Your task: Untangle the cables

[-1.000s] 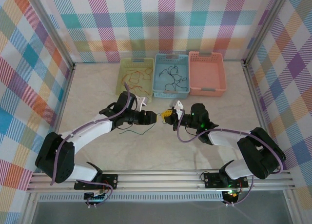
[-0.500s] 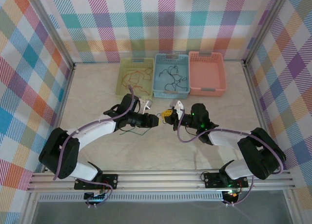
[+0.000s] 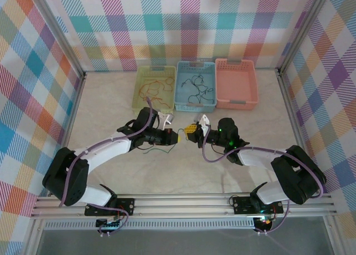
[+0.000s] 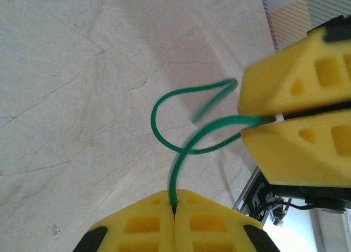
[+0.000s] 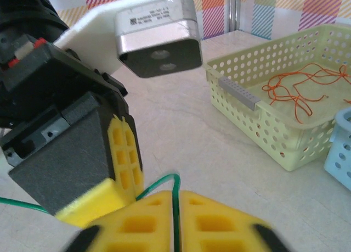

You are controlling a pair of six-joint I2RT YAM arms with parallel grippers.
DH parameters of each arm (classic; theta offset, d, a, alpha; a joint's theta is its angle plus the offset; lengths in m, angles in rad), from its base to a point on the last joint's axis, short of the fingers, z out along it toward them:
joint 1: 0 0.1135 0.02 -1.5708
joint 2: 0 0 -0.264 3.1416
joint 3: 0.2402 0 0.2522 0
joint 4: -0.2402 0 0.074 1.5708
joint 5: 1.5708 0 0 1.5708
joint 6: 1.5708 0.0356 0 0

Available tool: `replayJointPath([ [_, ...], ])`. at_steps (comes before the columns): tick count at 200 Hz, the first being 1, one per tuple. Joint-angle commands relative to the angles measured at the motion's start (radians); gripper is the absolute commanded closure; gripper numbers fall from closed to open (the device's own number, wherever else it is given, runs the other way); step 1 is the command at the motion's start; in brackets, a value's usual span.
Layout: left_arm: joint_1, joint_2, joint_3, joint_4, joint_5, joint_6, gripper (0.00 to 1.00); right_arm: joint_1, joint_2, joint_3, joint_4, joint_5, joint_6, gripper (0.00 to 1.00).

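A thin green cable (image 4: 174, 186) spans the two pincers. It is pinched in the left pincer (image 3: 177, 135), curls into a loose crossed loop, then enters the pads of the right pincer (image 3: 189, 134). Its slack trails on the bench (image 3: 111, 110) beside the left pincer. Red-orange cables (image 3: 154, 88) lie jumbled in the yellow basket (image 3: 140, 99) beyond the left pincer, and black cables (image 3: 194, 87) lie in the blue basket (image 3: 194, 106) beyond both.

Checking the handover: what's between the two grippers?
A looped green cable runs from the left gripper to the right gripper, both pinching it, above the table; the left wrist view shows it.
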Motion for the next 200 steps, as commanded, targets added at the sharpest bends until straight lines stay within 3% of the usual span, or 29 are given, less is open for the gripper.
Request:
replayJointPath([
  [1,-0.005,-0.067,-0.025,0.025,-0.043,-0.010,1.00,0.003,-0.029,-0.011,0.048,0.017,0.007,0.61],
  [24,-0.005,-0.097,-0.041,0.034,-0.063,-0.018,1.00,0.003,-0.040,-0.040,0.124,0.034,0.037,0.46],
  [56,-0.004,-0.123,-0.059,0.052,-0.081,-0.025,1.00,0.003,-0.069,-0.057,0.144,0.025,0.040,0.42],
  [78,-0.004,-0.132,-0.064,0.056,-0.091,-0.026,1.00,0.003,-0.078,-0.070,0.156,0.040,0.021,0.45],
  [123,-0.005,-0.143,-0.068,0.048,-0.105,-0.018,1.00,0.003,-0.140,-0.119,0.156,0.191,-0.013,0.66],
  [138,-0.005,-0.147,-0.070,0.051,-0.102,-0.018,1.00,0.003,-0.152,-0.123,0.145,0.231,-0.015,0.66],
  [175,-0.005,-0.146,-0.071,0.048,-0.104,-0.014,1.00,0.003,-0.152,-0.121,0.135,0.276,-0.005,0.56],
  [200,-0.004,-0.148,-0.073,0.051,-0.104,-0.008,1.00,0.002,-0.143,-0.117,0.141,0.240,-0.001,0.56],
])
